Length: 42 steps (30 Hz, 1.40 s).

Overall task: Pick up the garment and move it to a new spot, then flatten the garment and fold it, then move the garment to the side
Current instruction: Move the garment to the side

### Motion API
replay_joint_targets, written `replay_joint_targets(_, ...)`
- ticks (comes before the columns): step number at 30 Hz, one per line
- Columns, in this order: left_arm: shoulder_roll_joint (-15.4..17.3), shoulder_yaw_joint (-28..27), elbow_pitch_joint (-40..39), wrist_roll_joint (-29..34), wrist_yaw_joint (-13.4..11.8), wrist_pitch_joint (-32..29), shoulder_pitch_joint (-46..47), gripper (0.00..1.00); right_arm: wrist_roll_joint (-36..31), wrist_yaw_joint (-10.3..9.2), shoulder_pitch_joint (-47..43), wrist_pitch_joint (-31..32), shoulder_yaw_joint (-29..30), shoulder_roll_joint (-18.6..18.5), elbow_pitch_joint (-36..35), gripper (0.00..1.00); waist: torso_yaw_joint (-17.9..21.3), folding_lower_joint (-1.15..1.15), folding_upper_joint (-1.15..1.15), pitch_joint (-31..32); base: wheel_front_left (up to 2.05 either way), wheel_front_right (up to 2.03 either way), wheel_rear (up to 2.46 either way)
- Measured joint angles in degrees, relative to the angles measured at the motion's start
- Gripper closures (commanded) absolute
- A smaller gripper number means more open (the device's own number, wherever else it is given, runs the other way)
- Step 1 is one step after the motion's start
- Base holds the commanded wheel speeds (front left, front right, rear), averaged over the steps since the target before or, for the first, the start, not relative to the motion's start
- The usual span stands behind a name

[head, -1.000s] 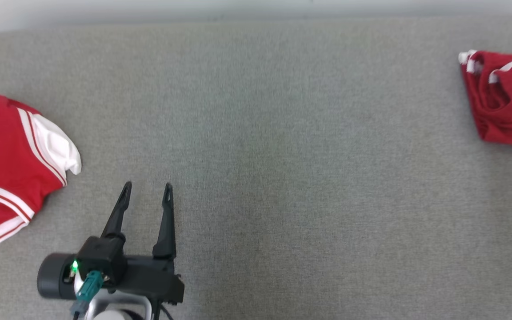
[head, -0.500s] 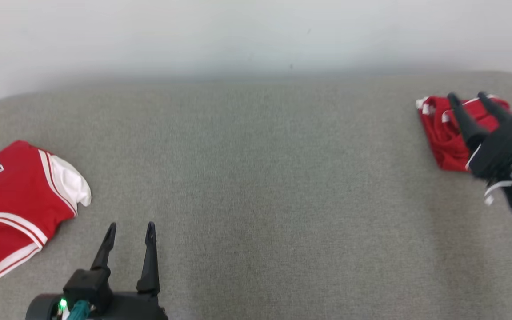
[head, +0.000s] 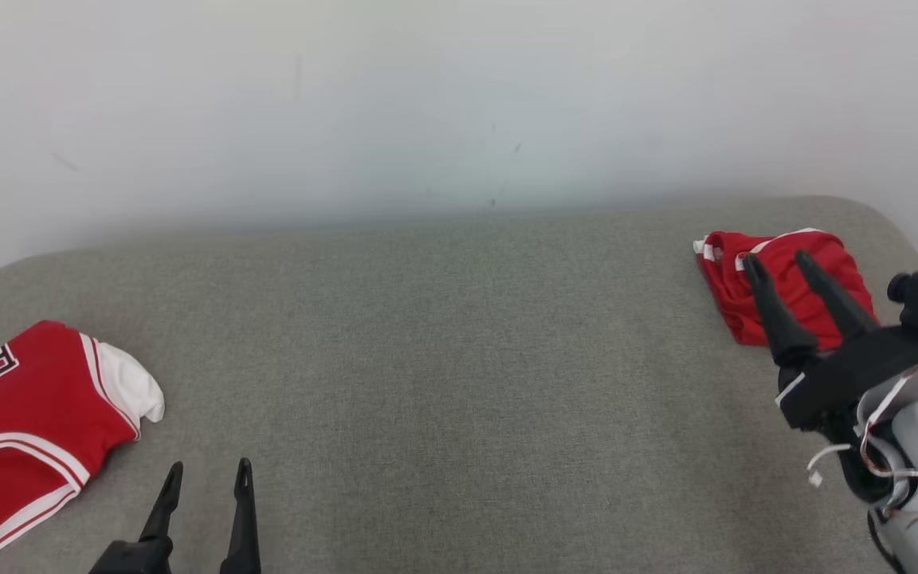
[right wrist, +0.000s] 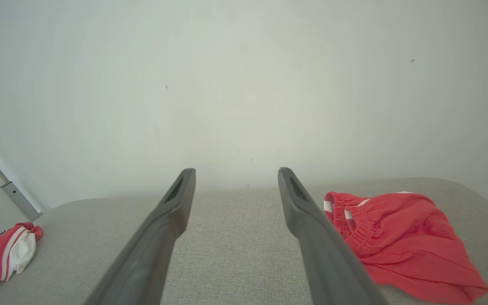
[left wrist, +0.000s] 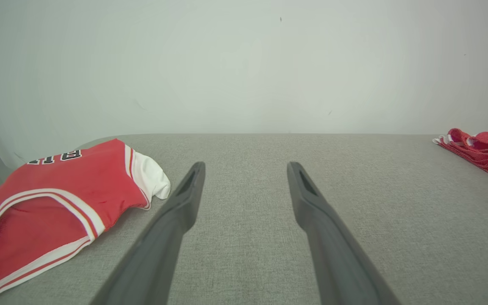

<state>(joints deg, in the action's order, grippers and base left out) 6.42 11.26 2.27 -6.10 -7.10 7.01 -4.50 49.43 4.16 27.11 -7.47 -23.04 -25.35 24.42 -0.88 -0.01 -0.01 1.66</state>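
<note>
Red shorts (right wrist: 400,237) lie crumpled at the right end of the grey table (head: 459,359), not yet lifted; the right gripper (head: 776,260) hovers close by them, jaws wide and empty. Left gripper (head: 209,465) likewise wide, near a folded red jersey (head: 21,414). Judged outstanding: pick-up, flattening, folding and setting aside.

Bright even light, soft faint shadows, slightly hazy
</note>
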Motion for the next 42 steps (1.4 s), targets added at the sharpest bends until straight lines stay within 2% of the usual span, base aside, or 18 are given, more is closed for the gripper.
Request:
replay_joint_targets(6,-0.32,0.08,-1.32,0.00,0.00,-0.44,-0.26,0.00,0.16,-2.44,-7.30,-4.24,0.65,1.68,-5.94,0.00,1.00,0.00,0.00,1.31,0.00,0.00,0.00)
replay_joint_targets(14,-0.45,-0.76,-3.02,0.00,-0.01,-1.00,-2.38,0.00,-0.48,-6.43,-13.07,-5.71,2.21,2.41,-12.11,0.00,1.92,0.01,0.01,1.94,0.00,0.00,0.00)
replay_joint_targets(16,-0.46,-0.96,-3.31,0.00,-0.01,-1.20,-2.39,0.00,-1.94,-7.69,-14.24,-6.00,2.21,1.75,-13.15,0.00,2.11,0.01,0.01,1.89,0.00,0.00,0.00)
replay_joint_targets(19,-0.38,-1.42,-3.49,0.00,-0.01,-1.44,-2.40,0.00,-3.99,-8.34,-15.49,-6.16,1.79,1.25,-14.56,0.00,2.55,0.01,0.00,1.80,0.00,0.00,0.00)
replay_joint_targets(22,-0.40,-1.65,-3.82,0.00,-0.01,-1.93,-2.55,0.00,-7.66,-9.77,-17.44,-6.17,0.77,0.23,-16.50,0.00,3.16,0.02,0.01,1.64,0.00,0.00,0.00)
replay_joint_targets(32,-0.57,-2.23,-4.58,0.00,-0.01,-2.45,-3.02,0.00,-10.24,-10.80,-23.48,-6.67,1.82,0.05,-19.24,0.00,4.18,0.02,0.01,1.20,0.00,0.00,0.00)
replay_joint_targets(42,-0.79,-2.75,-4.81,0.22,-0.01,-3.05,-3.19,0.00,-11.36,-11.25,-28.06,-6.71,4.25,1.64,-20.53,0.00,4.24,0.02,0.01,1.08,0.00,0.00,0.00)
